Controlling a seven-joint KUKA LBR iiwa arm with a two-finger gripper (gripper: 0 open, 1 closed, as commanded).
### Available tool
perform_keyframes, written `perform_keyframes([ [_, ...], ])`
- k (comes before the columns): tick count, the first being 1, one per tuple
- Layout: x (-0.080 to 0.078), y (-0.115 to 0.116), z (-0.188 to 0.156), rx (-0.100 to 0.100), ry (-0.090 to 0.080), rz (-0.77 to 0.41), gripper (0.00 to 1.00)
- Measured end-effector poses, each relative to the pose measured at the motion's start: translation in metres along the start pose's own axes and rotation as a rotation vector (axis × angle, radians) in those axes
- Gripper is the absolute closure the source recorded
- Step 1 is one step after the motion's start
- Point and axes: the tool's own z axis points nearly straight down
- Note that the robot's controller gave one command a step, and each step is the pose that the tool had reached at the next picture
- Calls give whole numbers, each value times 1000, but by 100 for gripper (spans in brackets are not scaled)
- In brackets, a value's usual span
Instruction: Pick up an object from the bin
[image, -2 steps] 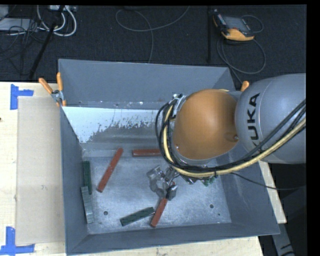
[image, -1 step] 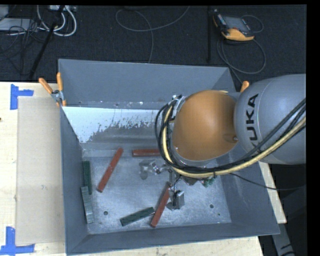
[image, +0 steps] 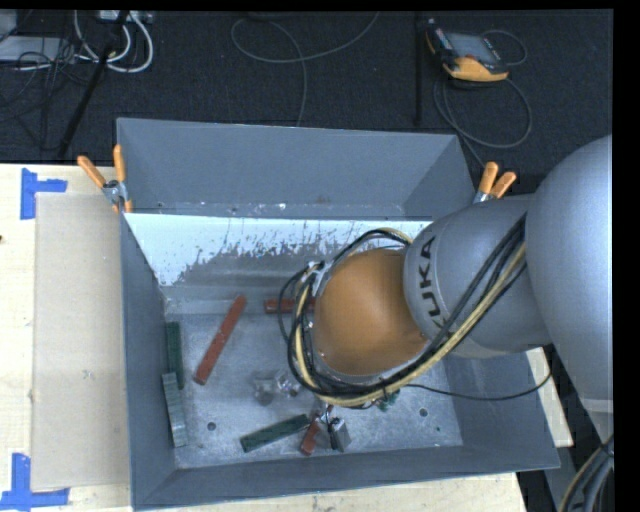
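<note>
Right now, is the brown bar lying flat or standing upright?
Lying flat: the brown bar rests full-length on the bin floor.

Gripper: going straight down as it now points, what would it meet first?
Probably the small reddish-brown piece beside the dark green bar, just under the gripper; depth is unclear, so it might reach bare bin floor.

strip (image: 173, 350) along bin (image: 140, 350) left wall | bar (image: 220, 340) right of it | stick (image: 275, 433) by front wall

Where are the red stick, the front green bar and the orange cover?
red stick (image: 219, 340): camera view, mid-length.
front green bar (image: 274, 433): camera view, its middle.
orange cover (image: 365, 315): camera view, centre of dome.
</note>
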Motion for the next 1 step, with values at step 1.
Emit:
perform_keyframes([
  [1, -18, 46, -4, 8, -14, -95, 0],
])
